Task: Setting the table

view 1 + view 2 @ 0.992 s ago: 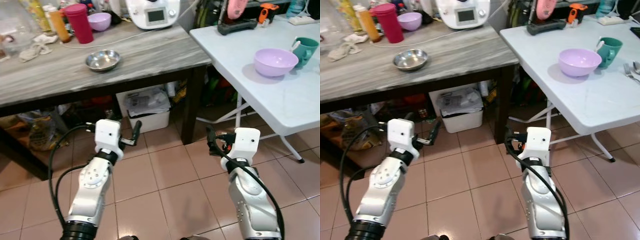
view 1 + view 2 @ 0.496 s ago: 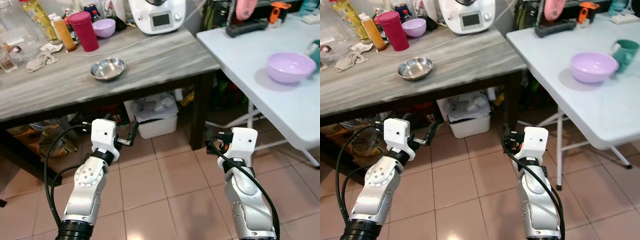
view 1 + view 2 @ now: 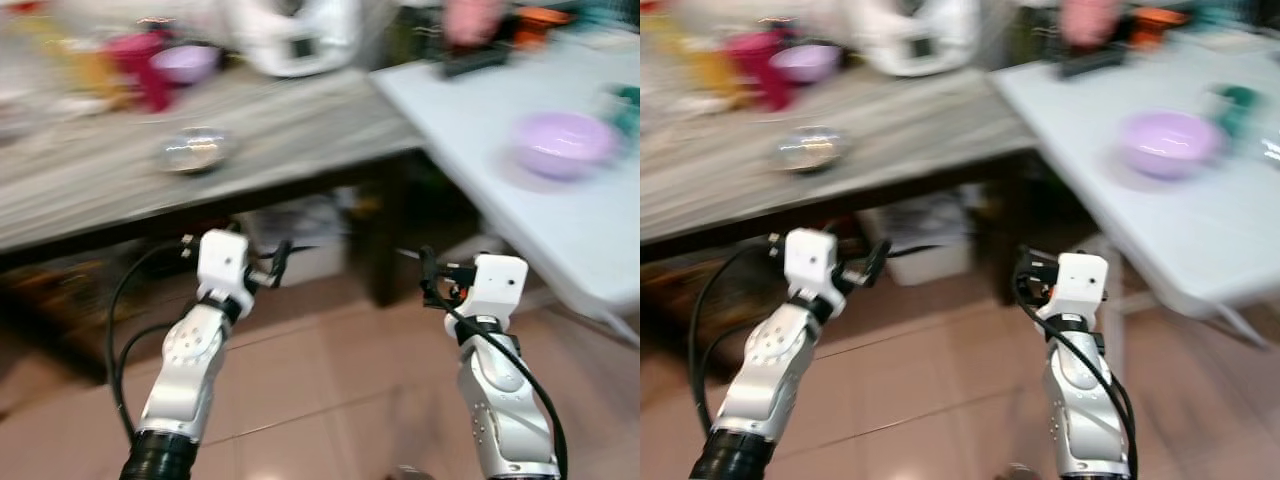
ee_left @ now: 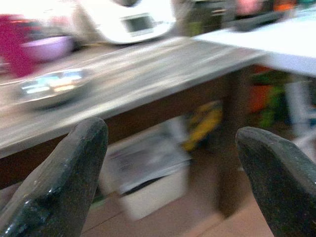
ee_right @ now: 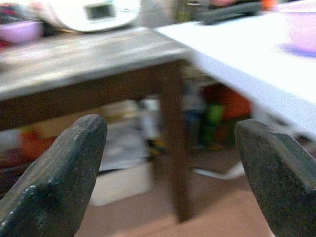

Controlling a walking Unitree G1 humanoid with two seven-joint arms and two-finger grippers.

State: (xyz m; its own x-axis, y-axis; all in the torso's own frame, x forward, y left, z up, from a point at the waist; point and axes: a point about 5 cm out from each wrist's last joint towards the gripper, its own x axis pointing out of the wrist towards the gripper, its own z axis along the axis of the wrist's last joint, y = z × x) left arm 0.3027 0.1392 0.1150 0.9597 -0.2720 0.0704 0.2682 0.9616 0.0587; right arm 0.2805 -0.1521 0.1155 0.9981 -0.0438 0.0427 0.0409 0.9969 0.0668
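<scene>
Both hands, the left hand and right hand, hang empty with fingers apart, low in front of the wooden surface. On it sits a steel bowl; right of it, the white surface carries a purple bowl. Judging by this, setting has barely begun.

head views downward, wrist views level toward shared wooden table
</scene>
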